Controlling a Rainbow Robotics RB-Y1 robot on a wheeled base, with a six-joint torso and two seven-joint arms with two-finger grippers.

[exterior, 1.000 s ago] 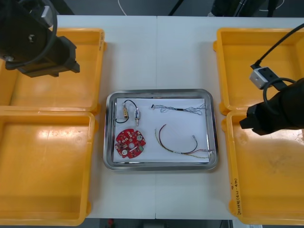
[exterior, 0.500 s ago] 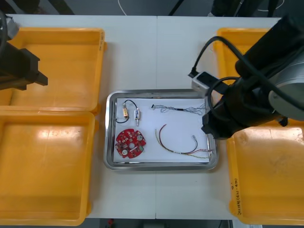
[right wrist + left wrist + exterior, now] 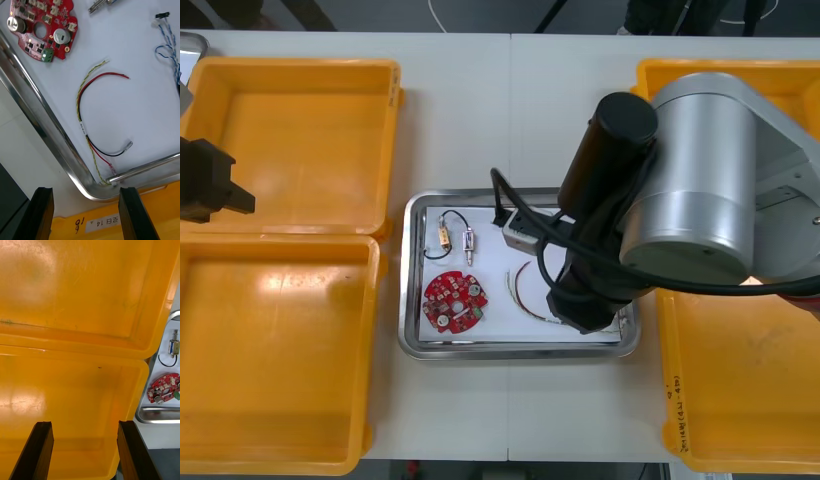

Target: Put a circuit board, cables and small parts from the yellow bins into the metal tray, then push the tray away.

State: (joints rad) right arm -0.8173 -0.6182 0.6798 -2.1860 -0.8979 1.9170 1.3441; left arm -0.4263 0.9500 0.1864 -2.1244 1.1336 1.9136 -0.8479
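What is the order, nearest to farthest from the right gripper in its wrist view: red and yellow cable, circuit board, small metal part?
1. The red and yellow cable, just beyond the open right gripper, by the metal tray's corner.
2. The circuit board, deeper in the tray.
3. The small metal part, farthest, past the board.
The left gripper hovers over a yellow bin.

The left claw [image 3: 84,424], spread wide, hangs over yellow bins [image 3: 75,390], beside a metal tray [image 3: 153,420] holding a circuit board [image 3: 164,387].

metal tray [image 3: 44,123]: shiny rim, white matt inside | yellow bins [image 3: 290,140]: glossy plastic
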